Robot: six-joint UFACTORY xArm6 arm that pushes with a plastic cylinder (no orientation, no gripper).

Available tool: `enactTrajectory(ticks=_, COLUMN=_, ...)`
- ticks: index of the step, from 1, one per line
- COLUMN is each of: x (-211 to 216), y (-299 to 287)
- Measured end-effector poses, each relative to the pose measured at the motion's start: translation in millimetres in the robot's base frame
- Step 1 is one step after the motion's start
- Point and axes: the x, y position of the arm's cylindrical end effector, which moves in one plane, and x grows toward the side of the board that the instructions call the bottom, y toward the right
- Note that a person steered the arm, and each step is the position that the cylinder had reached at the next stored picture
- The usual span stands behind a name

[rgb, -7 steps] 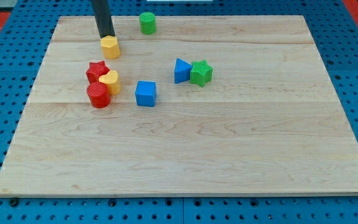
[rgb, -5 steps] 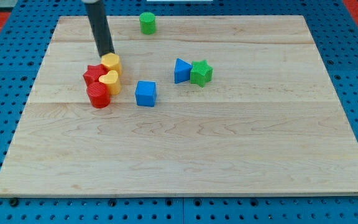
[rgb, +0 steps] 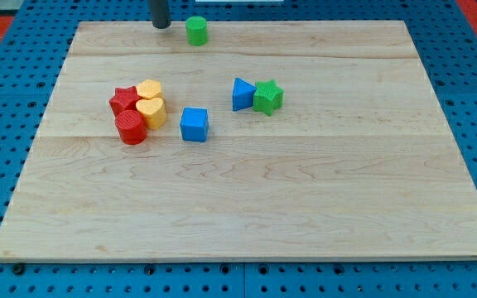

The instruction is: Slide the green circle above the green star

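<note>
The green circle (rgb: 196,31) stands near the top edge of the wooden board, left of centre. The green star (rgb: 267,97) lies lower and to the right, touching a blue triangle (rgb: 242,93) on its left. My tip (rgb: 161,26) is at the board's top edge, just to the left of the green circle and a short gap away from it.
A cluster sits at mid left: a red star (rgb: 124,101), a yellow hexagon (rgb: 149,89), a yellow heart (rgb: 151,111) and a red cylinder (rgb: 131,127). A blue cube (rgb: 194,124) lies to their right. The board (rgb: 305,207) rests on a blue pegboard.
My tip pushed the yellow hexagon down against the red star and yellow heart, then moved up and right to the board's top edge beside the green circle.
</note>
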Motion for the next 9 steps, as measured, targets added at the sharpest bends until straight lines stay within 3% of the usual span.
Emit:
enactTrajectory(ticks=1, x=20.7, y=97.7)
enactTrajectory(ticks=3, x=-10.2, y=99.1)
enactTrajectory(ticks=4, x=18.3, y=168.8)
enactTrajectory(ticks=7, x=87.2, y=121.3)
enactTrajectory(ticks=8, x=31.7, y=144.0)
enactTrajectory(ticks=9, x=17.9, y=188.1)
